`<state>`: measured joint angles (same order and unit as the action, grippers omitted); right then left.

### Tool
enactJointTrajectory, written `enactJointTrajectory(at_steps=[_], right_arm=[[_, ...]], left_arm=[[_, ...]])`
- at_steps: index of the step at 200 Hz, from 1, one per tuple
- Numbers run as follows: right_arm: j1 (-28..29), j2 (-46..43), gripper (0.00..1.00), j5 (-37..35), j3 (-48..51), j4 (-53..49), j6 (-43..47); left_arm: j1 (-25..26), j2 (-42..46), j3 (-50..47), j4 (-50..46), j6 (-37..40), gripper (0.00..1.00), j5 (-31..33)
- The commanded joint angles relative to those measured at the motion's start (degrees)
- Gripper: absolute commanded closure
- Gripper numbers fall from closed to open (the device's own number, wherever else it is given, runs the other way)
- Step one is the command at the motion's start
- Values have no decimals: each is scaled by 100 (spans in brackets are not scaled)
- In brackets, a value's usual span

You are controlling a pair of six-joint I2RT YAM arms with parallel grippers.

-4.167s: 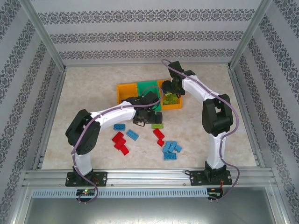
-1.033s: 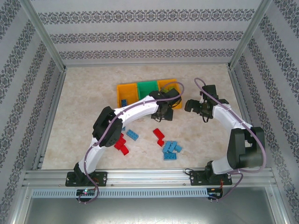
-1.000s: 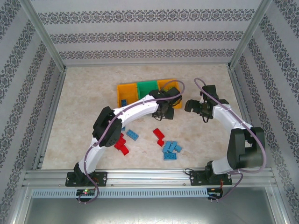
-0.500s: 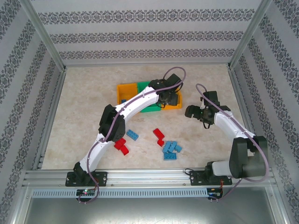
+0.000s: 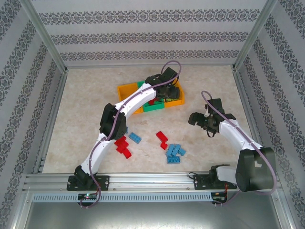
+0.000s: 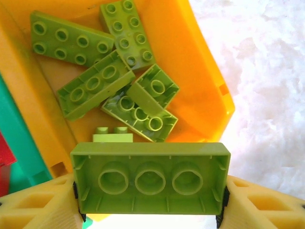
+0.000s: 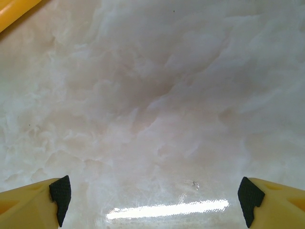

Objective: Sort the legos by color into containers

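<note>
My left gripper [image 5: 164, 94] hangs over the right orange bin [image 5: 178, 97], shut on a light green lego [image 6: 150, 177] whose hollow underside faces the wrist camera. Below it the orange bin [image 6: 205, 86] holds several light green legos [image 6: 95, 83]. The green bin [image 5: 155, 106] sits in the middle and the left orange bin [image 5: 125, 91] beside it. A red lego [image 6: 4, 155] shows inside the green bin [image 6: 14, 143]. My right gripper [image 5: 198, 118] is open over bare table, right of the bins, with nothing between its fingers [image 7: 59, 193].
Loose legos lie on the marble table: red ones [image 5: 123, 145] and a blue one [image 5: 135, 138] at front left, two red [image 5: 162, 138] and a blue cluster [image 5: 175, 152] at front centre. Metal frame rails [image 5: 52, 109] edge the table.
My left arm lifted the light green lego from the table and carried it over the right orange bin. My right arm drew back from that bin toward the front right.
</note>
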<state>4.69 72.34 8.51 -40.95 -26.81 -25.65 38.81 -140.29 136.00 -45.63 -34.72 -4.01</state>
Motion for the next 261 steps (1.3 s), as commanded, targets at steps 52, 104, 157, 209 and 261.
enactJointTrajectory(at_steps=[52,104,157,209,261], right_arm=[[102,-132,7,-25,-36,-141,-161],[154,-305,7,43,30,-173,-108],[552,-492,8,62,194,-316,-17],[1613,-733,9,66,341,-580,-111],[2885,-767,11,-215,397,-359,-291]], left_arm=[[-214,-189,160,566,-707,27,-231],[-304,-289,244,679,-975,4,-462],[-244,76,86,737,-908,0,-513],[-198,999,-1120,1215,-864,1,-544],[-198,2020,-2715,1913,-729,0,-480]])
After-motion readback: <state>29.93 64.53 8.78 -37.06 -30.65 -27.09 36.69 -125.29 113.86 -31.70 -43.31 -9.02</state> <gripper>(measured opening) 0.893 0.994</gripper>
